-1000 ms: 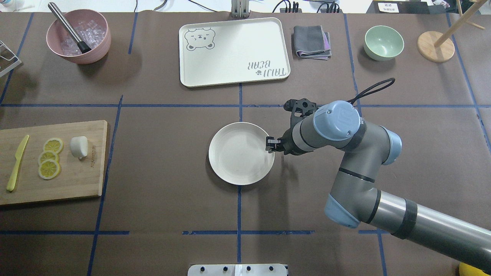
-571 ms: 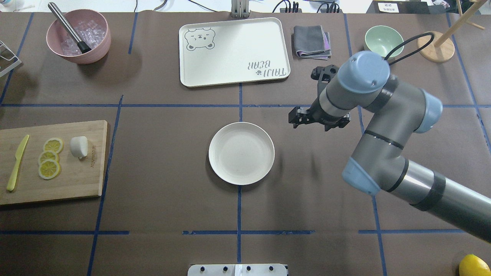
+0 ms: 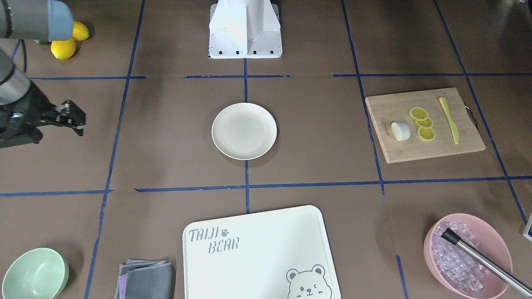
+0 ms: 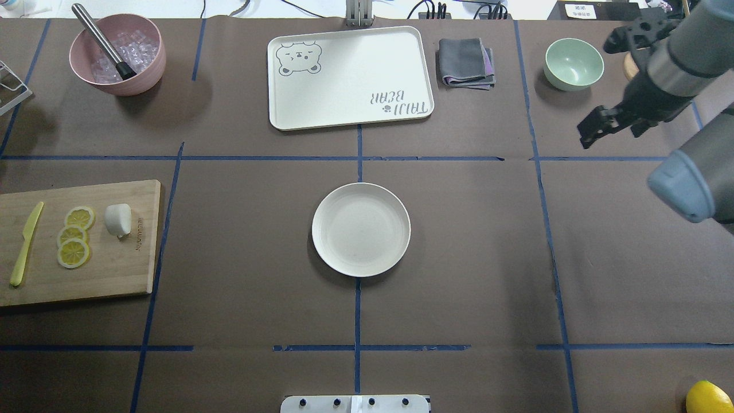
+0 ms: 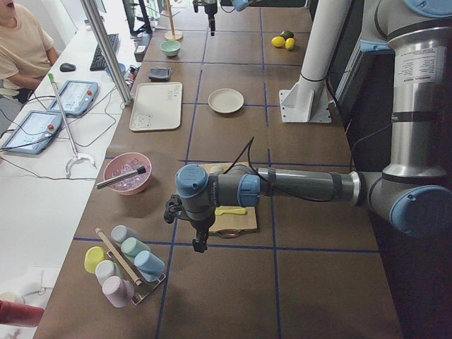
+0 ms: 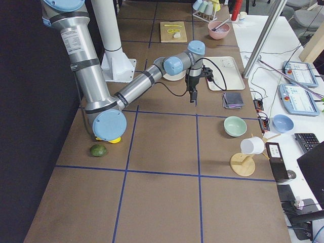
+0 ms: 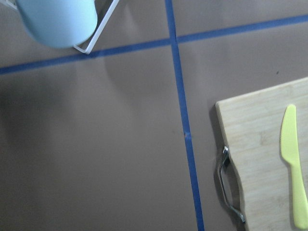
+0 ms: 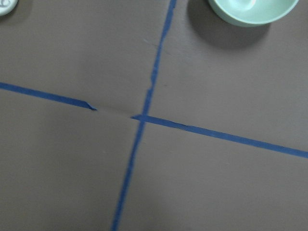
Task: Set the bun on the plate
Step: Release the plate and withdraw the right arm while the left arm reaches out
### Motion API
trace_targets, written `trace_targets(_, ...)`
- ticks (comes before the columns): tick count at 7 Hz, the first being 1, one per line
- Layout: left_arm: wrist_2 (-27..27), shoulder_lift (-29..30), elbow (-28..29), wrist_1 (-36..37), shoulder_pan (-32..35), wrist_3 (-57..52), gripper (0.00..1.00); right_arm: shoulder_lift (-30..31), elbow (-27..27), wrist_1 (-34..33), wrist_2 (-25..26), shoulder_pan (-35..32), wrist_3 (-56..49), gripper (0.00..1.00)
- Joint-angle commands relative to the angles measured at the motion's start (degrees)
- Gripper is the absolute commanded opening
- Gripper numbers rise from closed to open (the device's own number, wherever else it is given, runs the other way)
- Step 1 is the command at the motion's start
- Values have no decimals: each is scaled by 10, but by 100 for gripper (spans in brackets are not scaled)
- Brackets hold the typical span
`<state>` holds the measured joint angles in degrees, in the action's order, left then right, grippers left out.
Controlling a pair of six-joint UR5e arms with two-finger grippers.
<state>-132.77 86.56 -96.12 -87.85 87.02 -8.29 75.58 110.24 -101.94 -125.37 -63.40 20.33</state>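
Observation:
The bun (image 4: pixel 118 219), a small white lump, lies on the wooden cutting board (image 4: pixel 114 275) at the table's left, beside the lemon slices (image 4: pixel 74 236). The cream plate (image 4: pixel 361 229) sits bare at the table's middle. My right gripper (image 4: pixel 585 135) hangs open and holds nothing, far right of the plate and just near of the mint-green bowl (image 4: pixel 573 63). My left gripper (image 5: pixel 199 244) shows only in the exterior left view, over the board's outer end; I cannot tell if it is open or shut.
A yellow knife (image 4: pixel 26 244) lies on the board. At the back stand a pink bowl (image 4: pixel 143 74) of ice, a bear tray (image 4: pixel 350 77) and a folded cloth (image 4: pixel 465 62). A lemon (image 4: pixel 708 397) lies near right. A cup rack (image 5: pixel 123 265) stands beyond the board.
My right gripper has let go of the plate's right rim and drawn back far to the right and toward the green bowl. Plate and bun have not moved.

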Motion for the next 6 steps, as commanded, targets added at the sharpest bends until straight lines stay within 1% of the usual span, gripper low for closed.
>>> trace_targets(1,0,6,2,-74,0,1,100,116,2,-1,-46,-125,-222,100)
trace_targets(2,0,14,8,-76,-4,18,100,167,1,0,-48,-172,-293,100)
trace_targets(3,-4,17,7,-80,-4,67,100,210,1,0,-50,-214,-322,100)
trace_targets(4,-6,18,5,-81,-4,96,100,251,1,10,-59,-235,-325,100)
trace_targets(5,-33,19,-8,-107,-7,122,100,296,-4,84,-60,-243,-317,100)
trace_targets(6,-50,16,-10,-194,-51,133,100,302,-9,97,-62,-243,-301,100)
